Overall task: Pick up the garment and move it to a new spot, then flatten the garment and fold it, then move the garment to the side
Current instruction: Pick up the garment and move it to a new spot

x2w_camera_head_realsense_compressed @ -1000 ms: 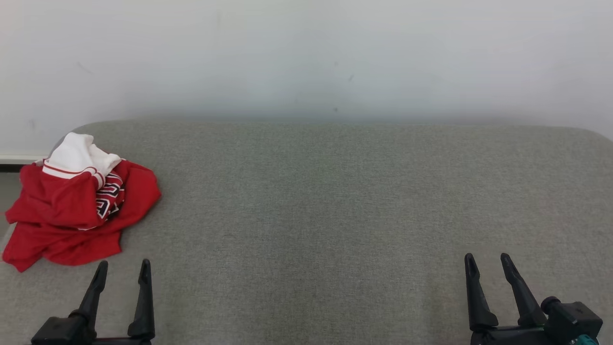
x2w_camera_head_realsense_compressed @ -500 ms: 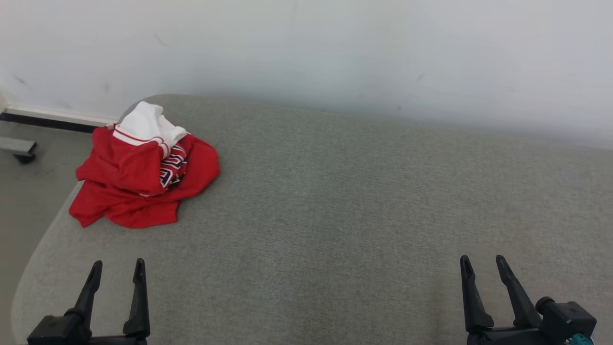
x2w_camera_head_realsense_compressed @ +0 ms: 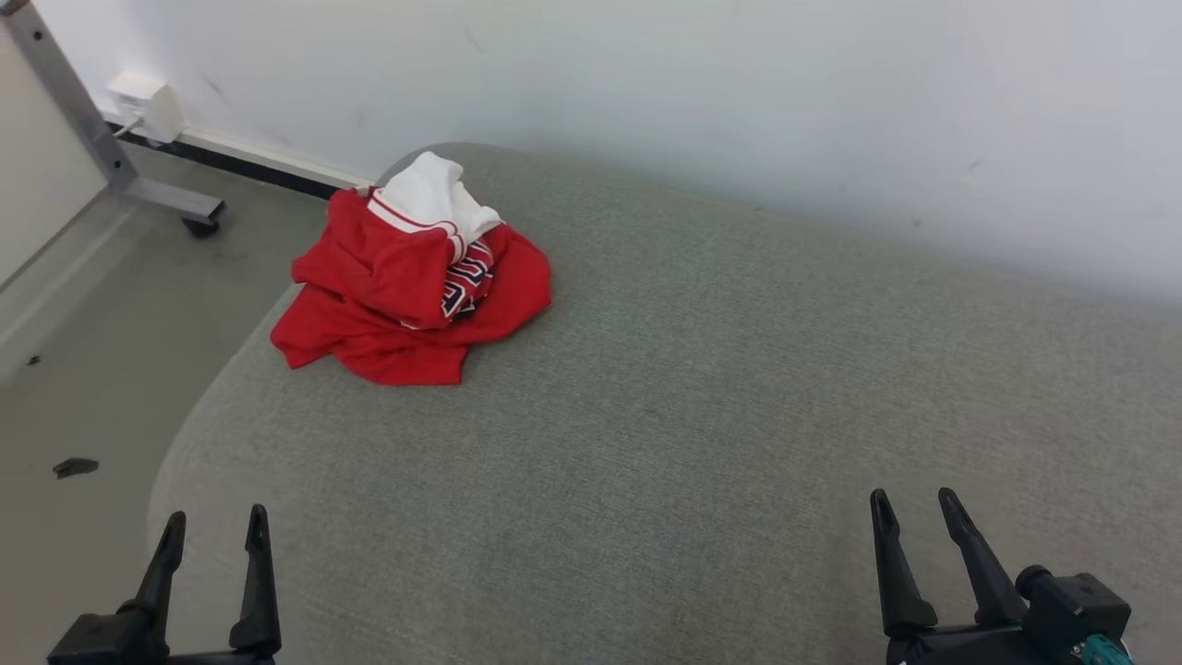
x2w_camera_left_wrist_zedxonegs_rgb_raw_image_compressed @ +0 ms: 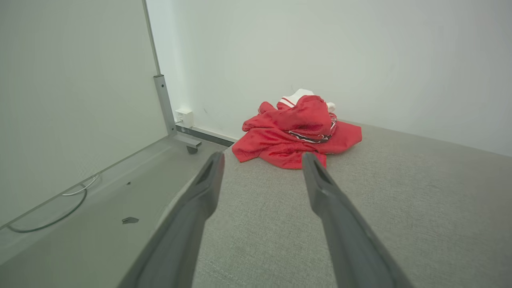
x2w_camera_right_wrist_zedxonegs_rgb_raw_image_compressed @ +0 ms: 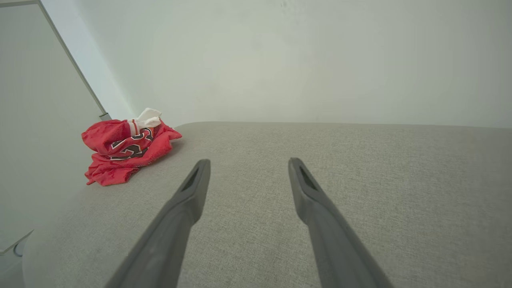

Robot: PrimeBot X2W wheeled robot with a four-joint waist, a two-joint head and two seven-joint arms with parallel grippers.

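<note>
A crumpled red garment (x2w_camera_head_realsense_compressed: 406,291) with white trim and dark lettering lies in a heap at the far left corner of the grey padded surface (x2w_camera_head_realsense_compressed: 702,416). In the left wrist view the garment (x2w_camera_left_wrist_zedxonegs_rgb_raw_image_compressed: 296,132) lies ahead, beyond the fingertips. It sits far off to the left in the right wrist view, garment (x2w_camera_right_wrist_zedxonegs_rgb_raw_image_compressed: 124,150). My left gripper (x2w_camera_head_realsense_compressed: 212,522) hovers open at the lower left, near the surface's left edge, nothing between its fingers. My right gripper (x2w_camera_head_realsense_compressed: 914,508) is open at the lower right, empty too.
A white wall (x2w_camera_head_realsense_compressed: 739,111) runs behind the surface. To the left the floor (x2w_camera_head_realsense_compressed: 83,369) drops away, with a grey wheeled metal frame leg (x2w_camera_head_realsense_compressed: 138,189), a white wall box (x2w_camera_head_realsense_compressed: 148,102) and a small dark scrap (x2w_camera_head_realsense_compressed: 74,466).
The whole head view has swung left, so the garment now appears nearer the middle and the floor shows. Both grippers stay open at the bottom; the garment itself has not moved.
</note>
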